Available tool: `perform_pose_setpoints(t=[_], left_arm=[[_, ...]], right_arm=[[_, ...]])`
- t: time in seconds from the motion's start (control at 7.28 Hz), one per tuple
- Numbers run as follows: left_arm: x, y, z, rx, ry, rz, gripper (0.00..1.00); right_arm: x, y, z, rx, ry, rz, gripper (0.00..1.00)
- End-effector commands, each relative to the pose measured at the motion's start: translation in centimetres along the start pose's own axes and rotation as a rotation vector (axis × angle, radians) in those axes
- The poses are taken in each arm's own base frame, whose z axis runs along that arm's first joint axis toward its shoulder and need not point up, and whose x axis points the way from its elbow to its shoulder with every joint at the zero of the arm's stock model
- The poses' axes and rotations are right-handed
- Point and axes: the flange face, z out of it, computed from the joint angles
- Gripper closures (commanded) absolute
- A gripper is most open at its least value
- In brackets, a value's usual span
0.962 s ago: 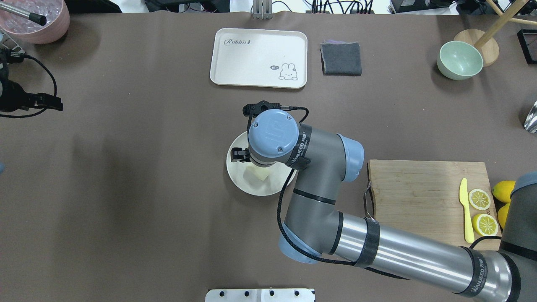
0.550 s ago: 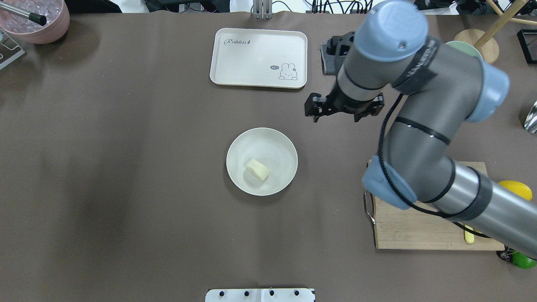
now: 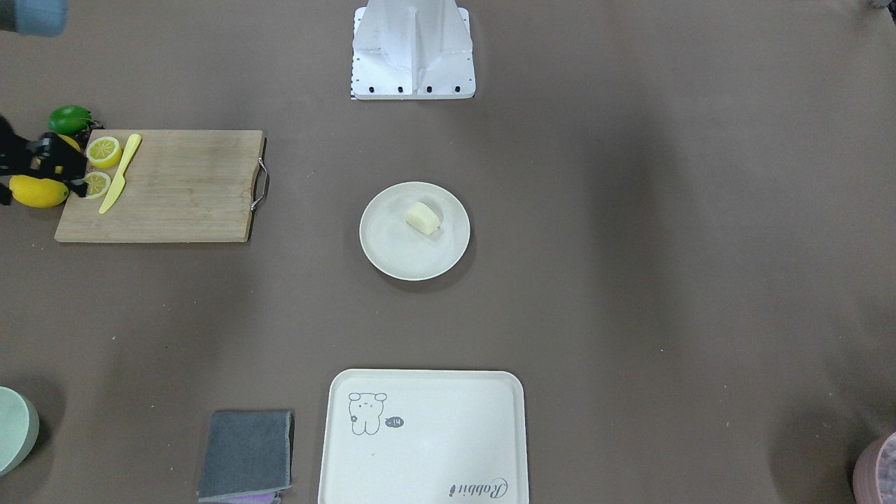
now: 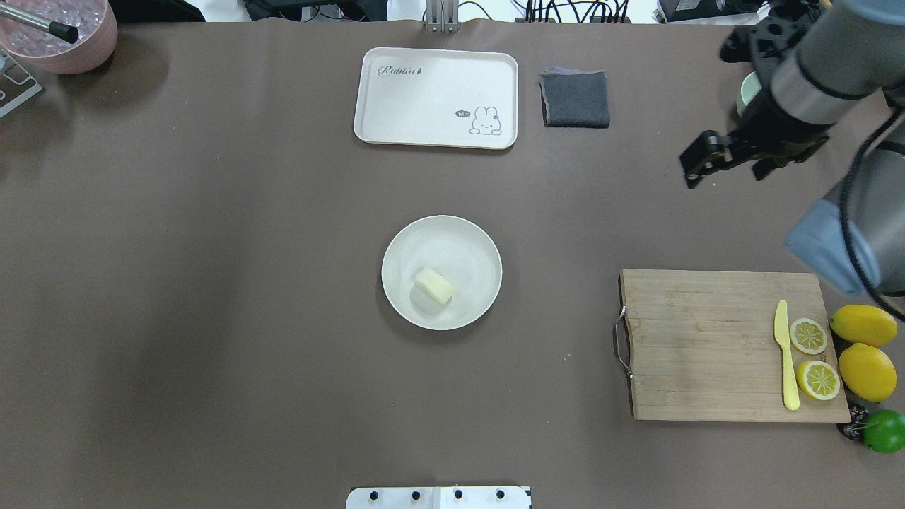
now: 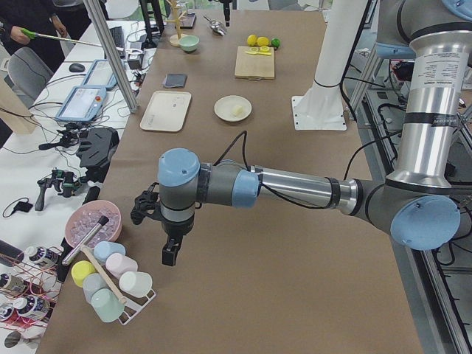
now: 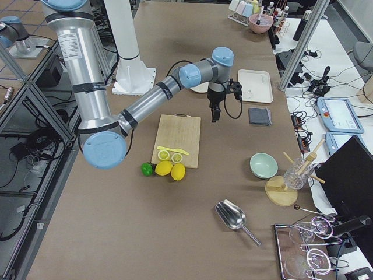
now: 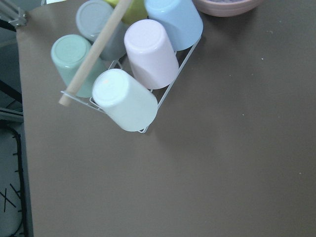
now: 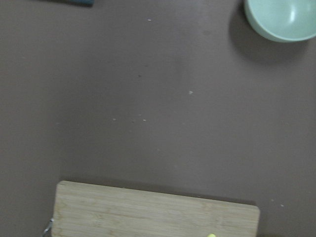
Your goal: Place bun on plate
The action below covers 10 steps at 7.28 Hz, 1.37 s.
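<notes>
The bun (image 3: 423,217) sits on the plate (image 3: 392,262) — untouched.
Front-facing: bun off-centre toward the robot's base, plate mid-table (image 3: 630,245). Overhead: right fingers (image 4: 700,161) spread apart and empty, above bare table to the right of the grey cloth (image 4: 575,99), beyond the cutting board (image 4: 707,339) — well apart from the plate. Exterior left: left fingers (image 5: 170,251) point down near a rack of cups (image 5: 110,287) at the table's far end from the plate; spread or closed, cannot tell. Exterior right: plate partly hidden behind the right arm (image 6: 163,93). Left wrist: cups in the rack, bottoms toward the camera. Right wrist: brown table, board edge, green bowl (image 8: 281,19).
</notes>
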Motion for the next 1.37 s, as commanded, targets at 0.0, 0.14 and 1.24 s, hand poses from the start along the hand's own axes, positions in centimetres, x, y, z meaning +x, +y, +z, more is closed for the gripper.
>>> perform_pose_setpoints(t=[0.0,0.14,1.24], left_arm=[[-1.0,1.7,0.5,-0.020,0.003,-0.021,0.02],[-1.0,1.7,0.6,-0.022,0.004,-0.024,0.02],[4.7,0.8,4.4,0.010,0.095,-0.022,0.02]], right_arm=[[17.1,1.4,-1.5,0.018,-0.002,0.061,0.00],[22.7,2.2,-1.2,0.012,-0.016,0.066,0.00],[30.7,9.1,2.0,0.012,-0.012,0.133,0.00]])
